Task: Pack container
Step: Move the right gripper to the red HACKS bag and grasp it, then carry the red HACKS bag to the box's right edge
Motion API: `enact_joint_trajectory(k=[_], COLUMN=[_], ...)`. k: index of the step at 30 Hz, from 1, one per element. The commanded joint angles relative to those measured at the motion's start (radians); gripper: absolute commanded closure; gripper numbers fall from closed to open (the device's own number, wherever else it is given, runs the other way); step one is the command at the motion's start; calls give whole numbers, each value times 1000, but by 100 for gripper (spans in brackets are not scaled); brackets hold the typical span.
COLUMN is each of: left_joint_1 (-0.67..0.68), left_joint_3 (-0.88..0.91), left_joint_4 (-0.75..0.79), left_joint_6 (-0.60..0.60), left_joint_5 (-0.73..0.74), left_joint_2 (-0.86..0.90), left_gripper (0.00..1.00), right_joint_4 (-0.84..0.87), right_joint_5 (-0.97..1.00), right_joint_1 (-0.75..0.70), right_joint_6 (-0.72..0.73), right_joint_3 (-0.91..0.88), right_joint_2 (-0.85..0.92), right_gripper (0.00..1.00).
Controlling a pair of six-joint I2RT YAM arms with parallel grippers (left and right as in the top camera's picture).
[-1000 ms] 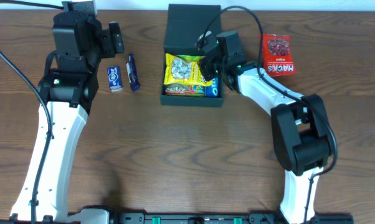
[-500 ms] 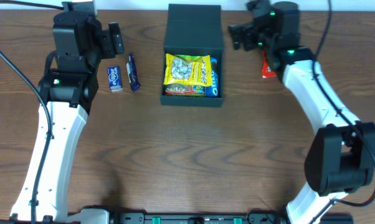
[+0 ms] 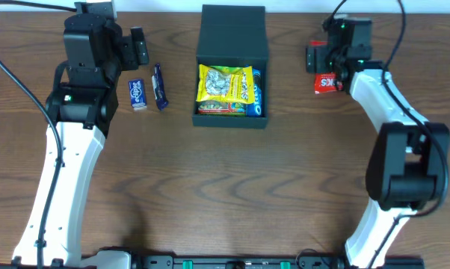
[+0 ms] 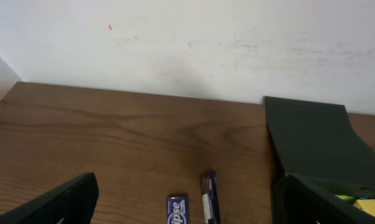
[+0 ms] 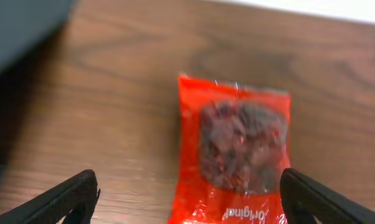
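**Q:** What can be read, near side first?

**A:** You have one container (image 3: 231, 121), open, sitting past mid-counter toward the far edge. Its flap lid (image 3: 232, 33) is laid back at the far edge. There are three packets inside:
- Against the near wall is one red-and-green packet (image 3: 219, 109), its lettering too small to read.
- Beside it, at the right wall, is one blue packet (image 3: 257, 106) marked "OREO".
- Behind both is one yellow packet (image 3: 223, 82), its print not legible.

**Q:** And outside the box?

**A:** Three pieces, all lying flat:
- Toward the far left corner is one small blue pack (image 3: 137, 94). Your left wrist view gives "…ipse", with the first letters cut off.
- Just beside it is one dark blue bar (image 3: 160, 84), with no readable text.
- Toward the far right corner is one red packet (image 5: 237, 149), with "HACKS" along its near end.

**Q:** Grippers?

**A:** Your right gripper (image 5: 187, 186) hangs over the red packet with its fingers (image 5: 69, 199) spread wide, holding nothing. Your left gripper (image 3: 139, 46) is near the far left corner, fingers apart and empty, well apart from the container.
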State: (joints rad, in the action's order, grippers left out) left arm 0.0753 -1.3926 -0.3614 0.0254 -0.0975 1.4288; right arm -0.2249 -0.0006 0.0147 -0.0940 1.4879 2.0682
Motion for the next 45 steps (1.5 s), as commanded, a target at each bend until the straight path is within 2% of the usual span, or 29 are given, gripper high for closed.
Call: enact_joint_trajectory(k=[1, 5, 14, 15, 18, 23, 24, 33, 45], left_joint_1=[-3, -3, -3, -3, -3, -3, -3, -3, -3], left_joint_3=[-13, -13, -13, -13, -13, -13, -13, -13, -13], left_joint_4=[-1, -1, -2, -1, -1, -1, -1, -1, 0], left_joint_6=[-3, -3, -3, -3, -3, -3, -3, -3, -4], left_joint_5=[-6, -6, -6, -6, -6, -6, -6, -6, -8], left_joint_2=[-11, -11, -11, -11, -11, -11, -11, -11, -11], left_gripper=[5, 5, 5, 5, 5, 5, 5, 5, 5], right_joint_4=[-2, 6, 15, 14, 12, 16, 16, 14, 12], right_joint_5=[65, 82, 84, 83, 83, 82, 79, 18, -124], right_joint_1=[-1, -11, -25, -27, -27, -27, -26, 2, 152], right_joint_6=[13, 81, 150, 150, 150, 157, 169, 182, -66], right_joint_3=[4, 4, 4, 4, 4, 4, 4, 5, 5], right_joint_2=[27, 63, 134, 140, 145, 145, 144, 58, -198], right_gripper=[8, 10, 27, 34, 61, 96, 98, 99, 99])
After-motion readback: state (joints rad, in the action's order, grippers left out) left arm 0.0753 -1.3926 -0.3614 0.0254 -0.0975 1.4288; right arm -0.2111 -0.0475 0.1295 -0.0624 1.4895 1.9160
